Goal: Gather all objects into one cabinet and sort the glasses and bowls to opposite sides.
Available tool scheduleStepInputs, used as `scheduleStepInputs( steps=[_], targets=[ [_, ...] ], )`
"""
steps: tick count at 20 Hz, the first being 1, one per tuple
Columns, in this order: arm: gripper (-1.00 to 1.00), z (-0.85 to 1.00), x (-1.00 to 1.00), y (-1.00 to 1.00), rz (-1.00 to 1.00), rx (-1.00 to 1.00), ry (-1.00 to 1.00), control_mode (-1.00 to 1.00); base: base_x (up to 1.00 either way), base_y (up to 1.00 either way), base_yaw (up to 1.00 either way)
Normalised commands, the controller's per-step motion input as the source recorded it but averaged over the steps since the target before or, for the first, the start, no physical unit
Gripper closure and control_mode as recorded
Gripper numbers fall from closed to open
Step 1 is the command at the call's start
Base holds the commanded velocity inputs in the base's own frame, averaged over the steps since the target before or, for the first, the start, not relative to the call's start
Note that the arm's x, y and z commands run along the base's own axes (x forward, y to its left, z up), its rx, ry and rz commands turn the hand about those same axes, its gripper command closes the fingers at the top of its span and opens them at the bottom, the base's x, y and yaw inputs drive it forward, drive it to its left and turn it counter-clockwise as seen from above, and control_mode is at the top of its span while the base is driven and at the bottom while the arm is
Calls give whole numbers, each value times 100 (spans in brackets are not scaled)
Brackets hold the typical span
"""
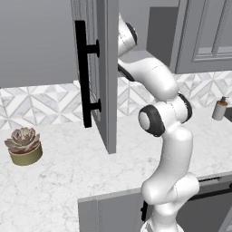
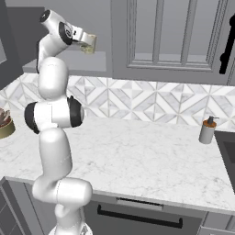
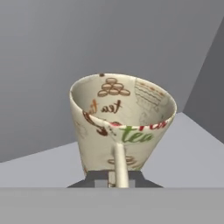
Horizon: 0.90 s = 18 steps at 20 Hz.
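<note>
The beige speckled mug (image 3: 121, 120), printed with "tea" lettering, is tilted with its handle (image 3: 119, 168) turned toward the hand camera. My gripper (image 3: 117, 181) is shut on it at the handle side. In the right base view the gripper (image 2: 84, 42) holds the mug (image 2: 90, 44) inside the open grey cabinet, just over its shelf (image 2: 92, 62). Whether the mug touches the shelf I cannot tell. The cabinet door (image 1: 103, 68) with its black bar handle (image 1: 81, 74) stands open and hides the hand in the left base view. The red cup, orange cup and brown bowl are out of view.
A potted succulent (image 1: 23, 145) sits on the marble counter (image 1: 68, 181) at the left. At the right, near the wall, stands a soap dispenser (image 2: 207, 131). A closed panelled cabinet (image 2: 170, 36) hangs right of the open one.
</note>
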Motion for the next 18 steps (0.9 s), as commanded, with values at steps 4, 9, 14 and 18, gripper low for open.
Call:
scheduleStepInputs(
  steps=[4, 9, 14, 18],
  targets=[
    [100, -19, -85, -2, 0, -3, -3, -100, 0, 0, 0],
    [100, -54, -98, -35, 0, -6, -16, -100, 0, 0, 0],
    [100, -35, -99, -69, 3, 0, -27, -100, 0, 0, 0],
    [100, -4, -100, -61, 26, 5, -32, -100, 0, 0, 0]
  ],
)
